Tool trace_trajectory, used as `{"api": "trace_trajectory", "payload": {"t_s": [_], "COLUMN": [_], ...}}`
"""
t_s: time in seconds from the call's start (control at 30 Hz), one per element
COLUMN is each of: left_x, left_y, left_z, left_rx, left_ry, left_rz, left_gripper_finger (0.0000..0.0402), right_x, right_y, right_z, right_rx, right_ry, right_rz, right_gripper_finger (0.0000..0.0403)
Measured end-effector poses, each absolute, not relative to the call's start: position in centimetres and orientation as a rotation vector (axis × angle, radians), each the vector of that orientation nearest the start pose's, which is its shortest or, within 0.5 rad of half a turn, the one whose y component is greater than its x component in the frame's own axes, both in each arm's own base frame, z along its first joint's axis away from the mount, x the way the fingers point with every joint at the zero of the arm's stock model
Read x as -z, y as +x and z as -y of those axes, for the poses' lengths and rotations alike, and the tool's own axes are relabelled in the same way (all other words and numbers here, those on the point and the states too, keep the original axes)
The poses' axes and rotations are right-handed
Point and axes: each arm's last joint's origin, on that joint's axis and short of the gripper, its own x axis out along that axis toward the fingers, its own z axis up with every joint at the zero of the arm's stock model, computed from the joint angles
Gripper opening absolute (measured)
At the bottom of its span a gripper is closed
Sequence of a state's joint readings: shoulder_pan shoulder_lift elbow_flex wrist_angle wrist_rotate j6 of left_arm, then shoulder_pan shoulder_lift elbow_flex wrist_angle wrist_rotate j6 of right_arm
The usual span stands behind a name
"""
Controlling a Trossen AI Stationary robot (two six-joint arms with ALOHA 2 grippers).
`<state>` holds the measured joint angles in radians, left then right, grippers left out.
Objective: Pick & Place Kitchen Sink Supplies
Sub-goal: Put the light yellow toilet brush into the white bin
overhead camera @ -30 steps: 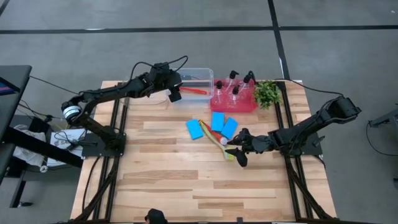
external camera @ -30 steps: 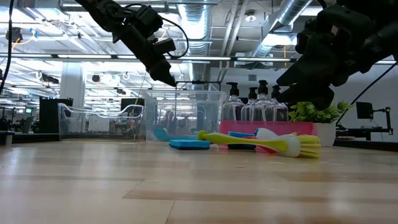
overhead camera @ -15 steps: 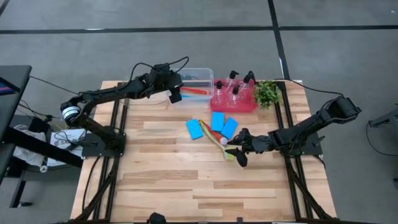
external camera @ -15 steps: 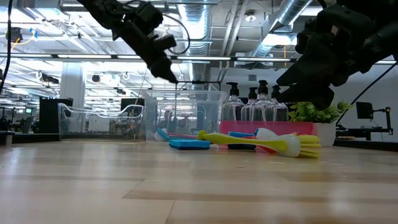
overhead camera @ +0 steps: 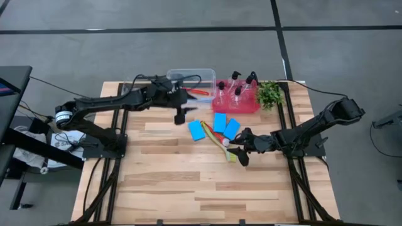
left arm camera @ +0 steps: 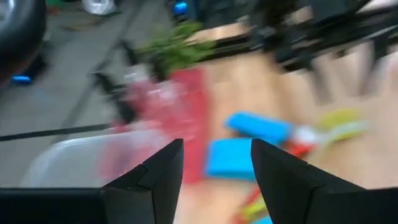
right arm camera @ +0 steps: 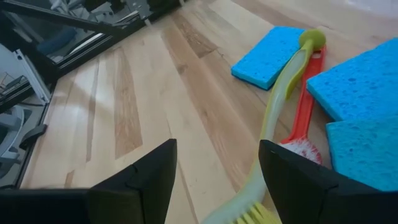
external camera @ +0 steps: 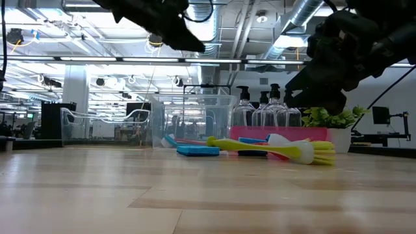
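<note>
Now, from above, my left gripper (overhead camera: 179,115) has swung off the clear tub (overhead camera: 191,76) at the table's far edge, leaving a red brush (overhead camera: 200,92) inside; its fingers stand wide and empty, near the blue sponges (overhead camera: 214,126). Level across the table, the yellow-green brush (external camera: 266,147) lies by those sponges. My left wrist view shows the red tray (left arm camera: 171,102) with the bottles, blurred. My right gripper (right arm camera: 214,180) waits, parted, empty, over the yellow-green brush.
</note>
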<state>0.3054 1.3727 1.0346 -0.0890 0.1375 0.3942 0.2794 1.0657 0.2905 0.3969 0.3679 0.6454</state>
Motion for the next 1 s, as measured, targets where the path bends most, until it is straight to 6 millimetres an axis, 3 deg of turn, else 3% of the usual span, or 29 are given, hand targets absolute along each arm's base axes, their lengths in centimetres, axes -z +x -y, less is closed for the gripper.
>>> {"api": "trace_trajectory", "payload": {"t_s": [0.17,0.5,0.77,1.0], "left_x": [-28.5,-26.0,-25.4,-26.1], "left_y": [29.8,29.7,29.6,27.4], "left_z": [-6.1,-2.1,-1.0,-1.0], "left_rx": [0.07,0.174,0.194,0.184], "left_ry": [0.148,0.025,-0.022,-0.063], "left_rz": [-0.445,-0.504,-0.537,-0.637], "left_gripper_finger": [0.0185,0.0179,0.0179,0.0179], "right_x": [-17.1,-17.2,-19.5,-19.6], "right_y": [19.3,19.2,21.4,24.2], "right_z": [-4.4,-5.0,-6.0,-6.3], "right_rx": [0.207,0.178,0.159,0.241], "right_ry": [0.575,0.565,0.42,0.362], "right_rz": [-0.305,-0.314,-0.29,-0.479], "right_gripper_finger": [0.0221,0.0221,0.0221,0.0221]}}
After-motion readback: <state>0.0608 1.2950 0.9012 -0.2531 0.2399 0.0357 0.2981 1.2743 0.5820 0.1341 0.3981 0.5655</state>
